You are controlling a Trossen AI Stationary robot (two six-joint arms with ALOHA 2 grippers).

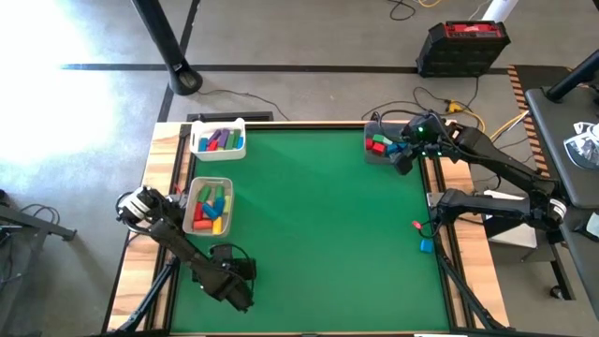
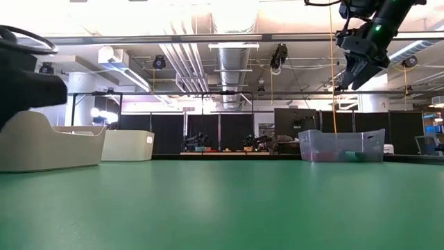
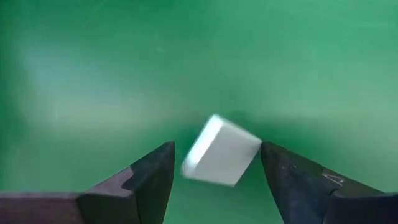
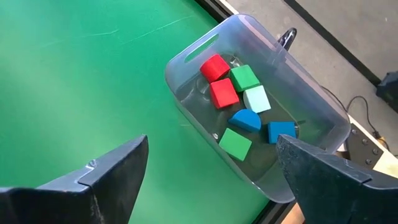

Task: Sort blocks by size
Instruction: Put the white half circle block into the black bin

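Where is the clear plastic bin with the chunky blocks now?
In the high view, the clear plastic bin sits at the green mat's far right corner, directly beside the right gripper, whose fingers are open.

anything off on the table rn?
Yes: two small blocks, one red and one blue, lie loose at the mat's right edge near the right arm's base, outside every tray. The left pincer is open, with a pale block tilted between its fingers.

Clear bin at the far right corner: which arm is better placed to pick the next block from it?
The right. Its open right gripper hangs just above the clear bin of blocks; the left gripper sits at the near left, astride a white block.
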